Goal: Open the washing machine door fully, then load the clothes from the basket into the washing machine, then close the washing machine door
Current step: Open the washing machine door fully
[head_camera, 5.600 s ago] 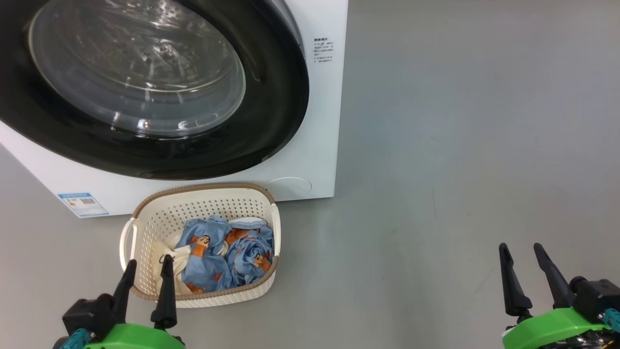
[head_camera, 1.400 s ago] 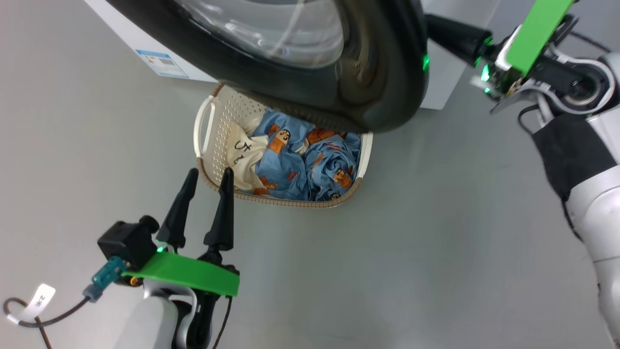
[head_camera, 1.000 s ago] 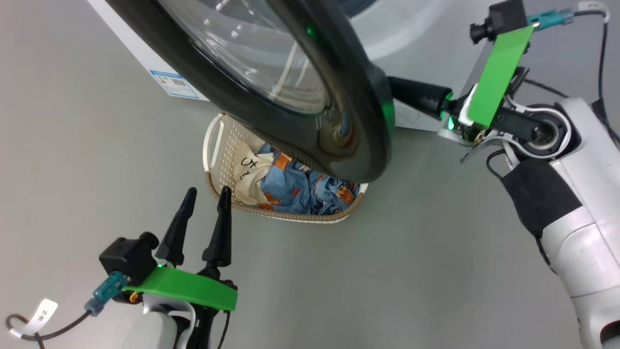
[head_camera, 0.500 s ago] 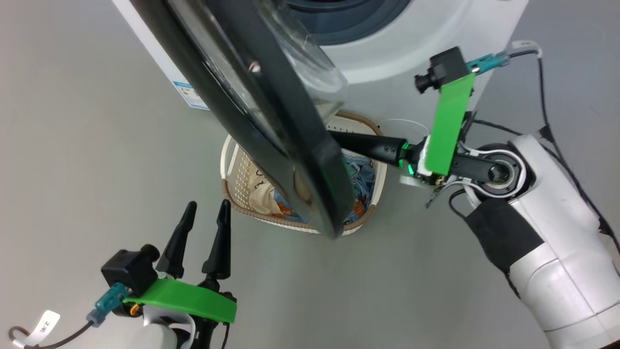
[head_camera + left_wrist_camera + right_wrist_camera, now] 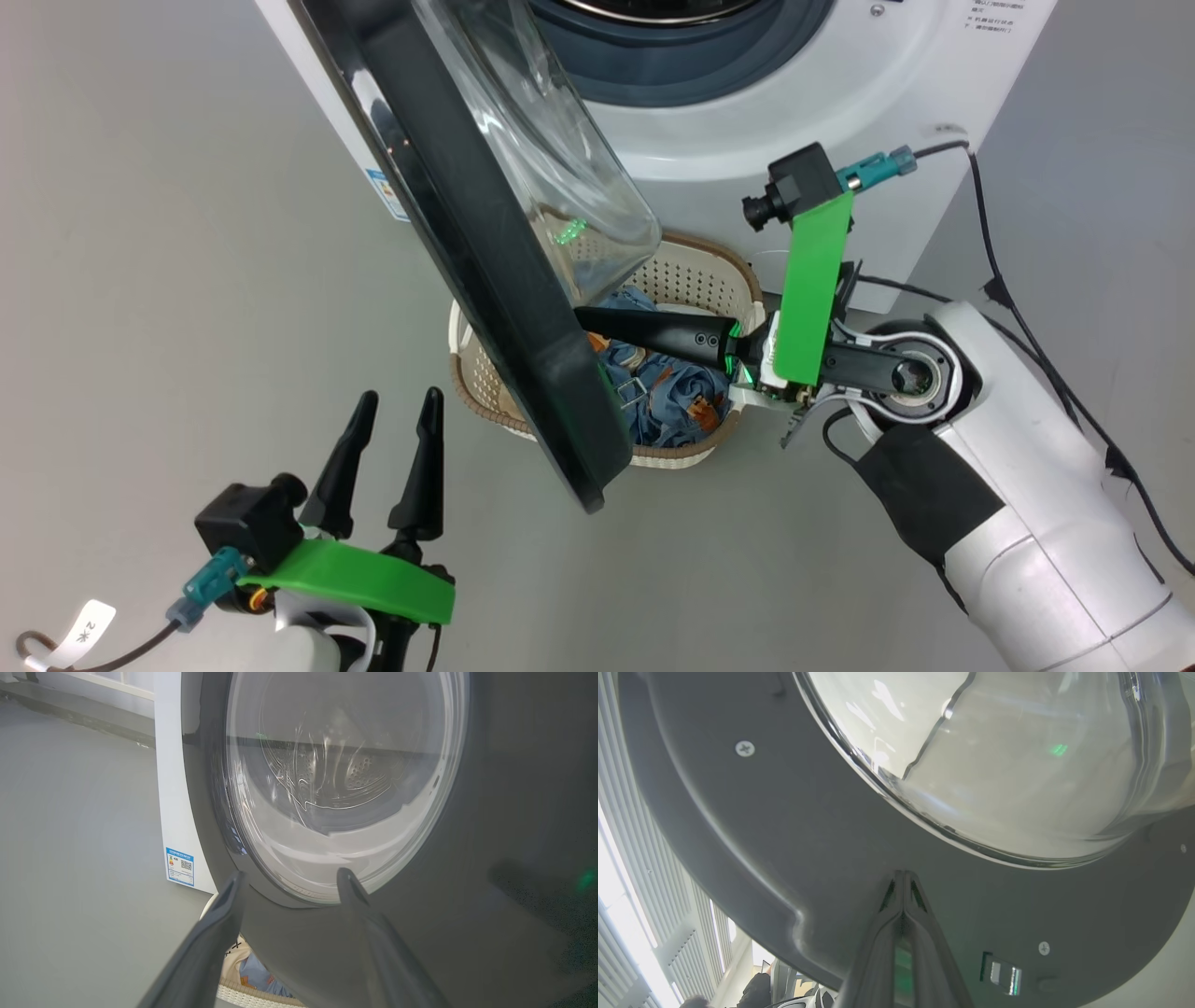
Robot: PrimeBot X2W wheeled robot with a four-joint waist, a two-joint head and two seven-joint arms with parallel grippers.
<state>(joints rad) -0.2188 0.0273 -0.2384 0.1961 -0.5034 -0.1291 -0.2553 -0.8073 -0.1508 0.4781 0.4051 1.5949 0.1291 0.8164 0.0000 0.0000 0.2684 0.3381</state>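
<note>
- The washing machine door (image 5: 509,308) stands partly open, swung out from the washing machine (image 5: 822,121), with its edge turned towards the head camera. The grey gasket (image 5: 672,75) of the opening shows beside it.
- The right gripper (image 5: 586,322) has its jaws together and holds nothing. The tips touch the inner face of the door, just below the glass bowl (image 5: 541,159).
- The left gripper (image 5: 400,395) hangs low over the grey floor (image 5: 140,280), on the outer side of the door, with jaws apart and empty.
- The basket (image 5: 695,266) sits on the floor just before the machine, partly hidden by the door.
- The clothes (image 5: 672,406), blue with orange prints, lie inside the basket, under the right gripper.
</note>
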